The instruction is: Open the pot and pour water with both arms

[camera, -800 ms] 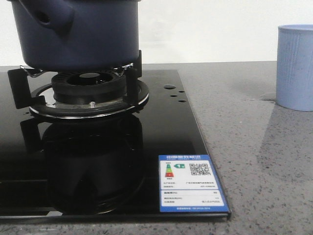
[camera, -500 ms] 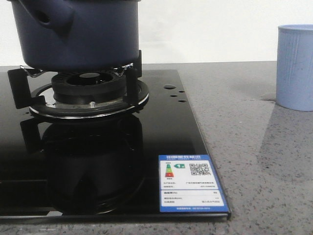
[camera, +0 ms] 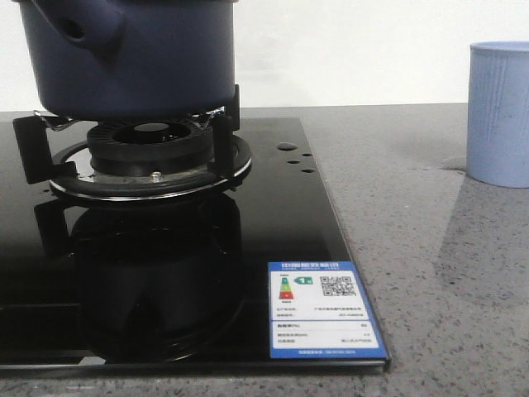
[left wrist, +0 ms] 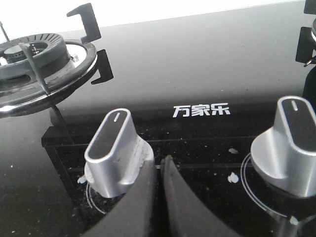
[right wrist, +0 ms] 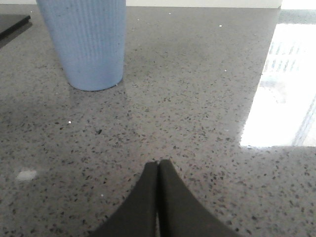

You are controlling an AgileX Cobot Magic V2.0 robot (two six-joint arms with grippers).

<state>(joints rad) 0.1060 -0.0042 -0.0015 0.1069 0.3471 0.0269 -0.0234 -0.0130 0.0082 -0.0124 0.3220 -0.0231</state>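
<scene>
"万家乐" on the black stovetop (left wrist: 207, 69); illegible energy label (camera: 325, 308).

You had a plain white wall (camera: 372, 50) behind the bench; the speckled grey stone countertop (camera: 430, 273) ran beneath it, with a glossy black glass hob (camera: 165, 273) set into its left part; bright light, as from a window, glared off the polished stone (right wrist: 281, 84) on the right.

black tapered pincer (left wrist: 158, 165) fingers, smooth matte.
</scene>
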